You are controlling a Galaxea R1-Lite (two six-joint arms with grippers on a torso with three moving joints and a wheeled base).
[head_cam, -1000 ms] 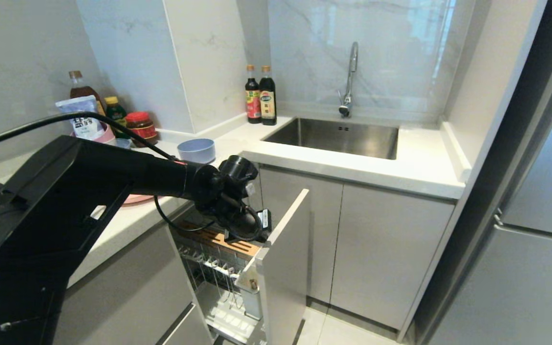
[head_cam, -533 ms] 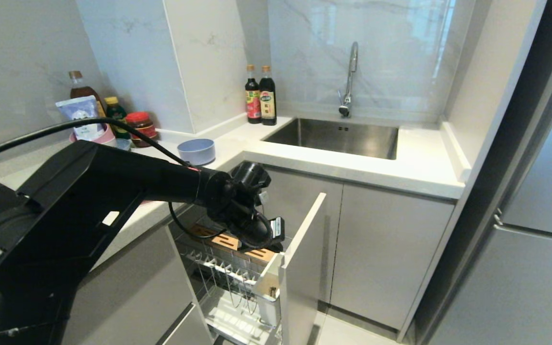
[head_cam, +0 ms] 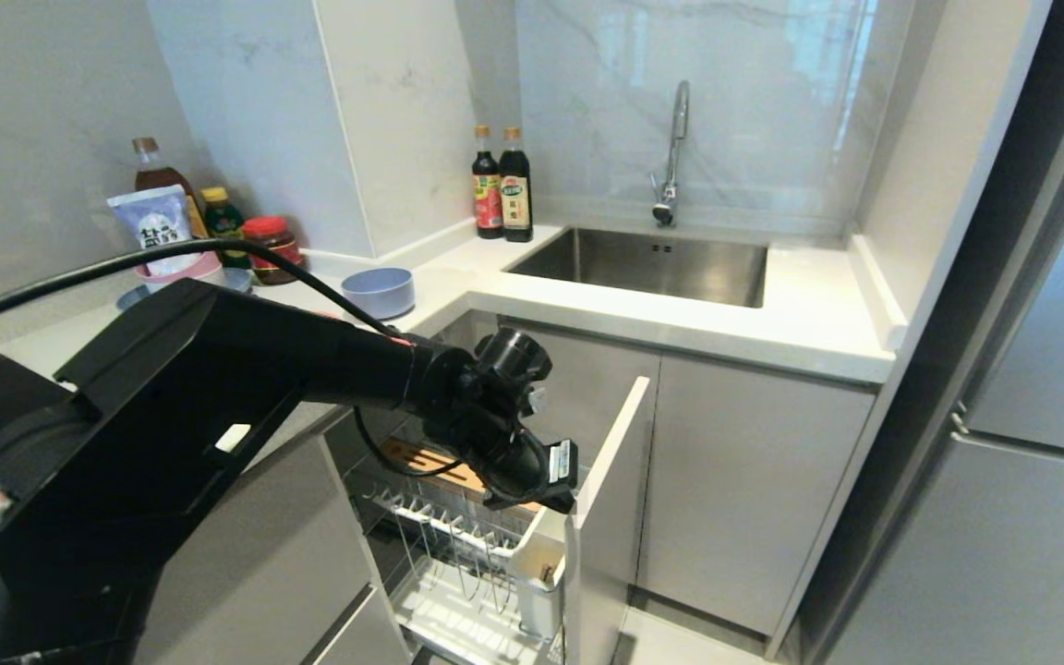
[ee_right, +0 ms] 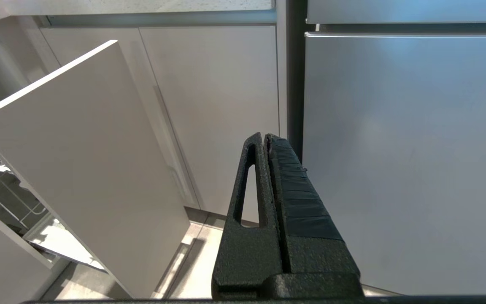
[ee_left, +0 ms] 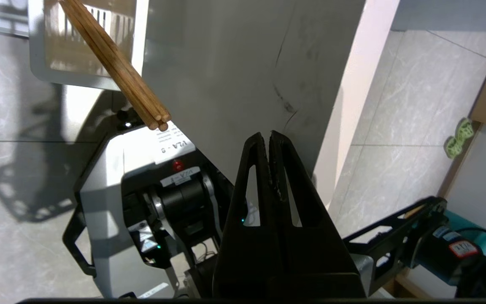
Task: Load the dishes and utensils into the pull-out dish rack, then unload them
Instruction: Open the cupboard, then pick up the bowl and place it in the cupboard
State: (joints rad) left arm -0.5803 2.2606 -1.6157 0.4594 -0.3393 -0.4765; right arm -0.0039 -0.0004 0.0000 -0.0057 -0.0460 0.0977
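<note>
Since a second ago, the pull-out dish rack [head_cam: 486, 563] has slid further out of the cabinet, its pale front panel [head_cam: 610, 517] now standing further from the cabinet run, and the left gripper [head_cam: 562, 503] has travelled with it. Chrome wires and the white cutlery box [head_cam: 541, 573] sit just behind the panel, and in the left wrist view the chopsticks [ee_left: 116, 67] lean up out of that box. That gripper's jaws are pressed fully together, with nothing between them, tips down at the panel's top edge; whether they touch it cannot be told. Its black arm reaches across from the left, forearm nearly level, wrist bent downward. On the counter [head_cam: 680, 319] behind, the light-blue bowl [head_cam: 379, 290] stands well apart from the rack. Low beside the cabinets, the right gripper [ee_right: 267, 141] hangs with its fingers also closed on nothing.
</note>
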